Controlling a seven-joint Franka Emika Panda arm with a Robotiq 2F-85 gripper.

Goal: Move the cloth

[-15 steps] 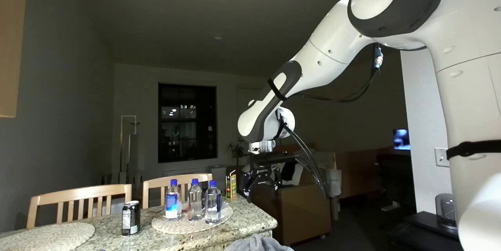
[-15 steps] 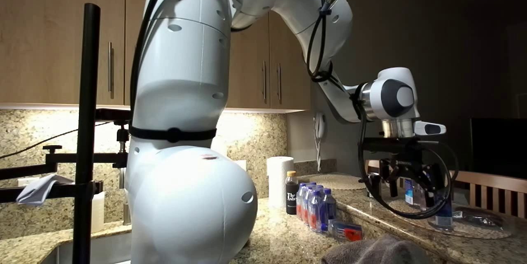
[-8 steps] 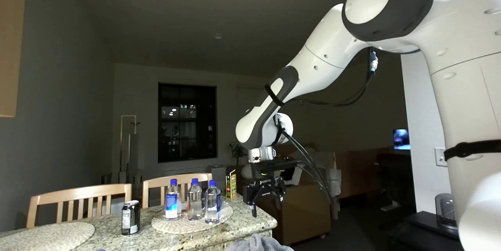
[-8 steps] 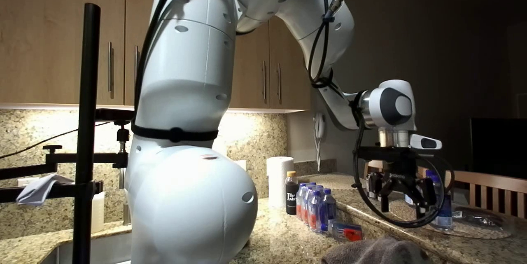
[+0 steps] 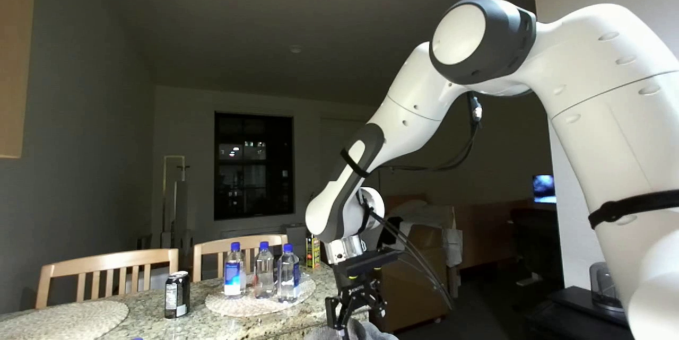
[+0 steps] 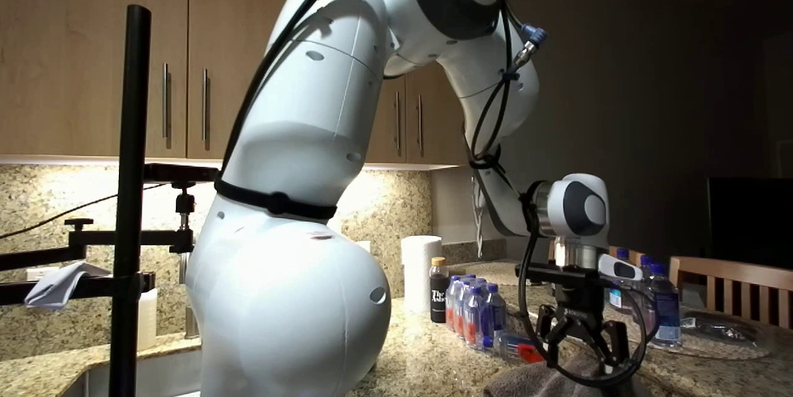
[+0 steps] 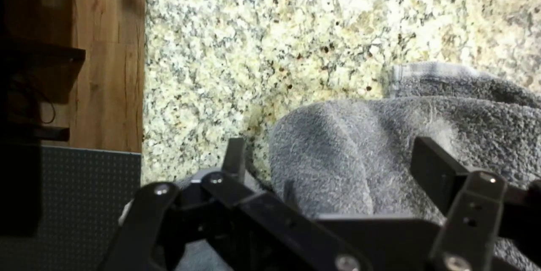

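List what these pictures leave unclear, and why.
Grey folded terry cloth: outline cropped by bottom edge in both exterior views, partly behind the black angular metal hand in wrist view.
Silver metal sink: likewise cropped in an exterior view.
Black cylindrical metal can: print too small in an exterior view.

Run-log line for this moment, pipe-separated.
task: move cloth | gripper: open, low over cloth | cloth: rumpled on counter, not gripped | contact: cannot tell
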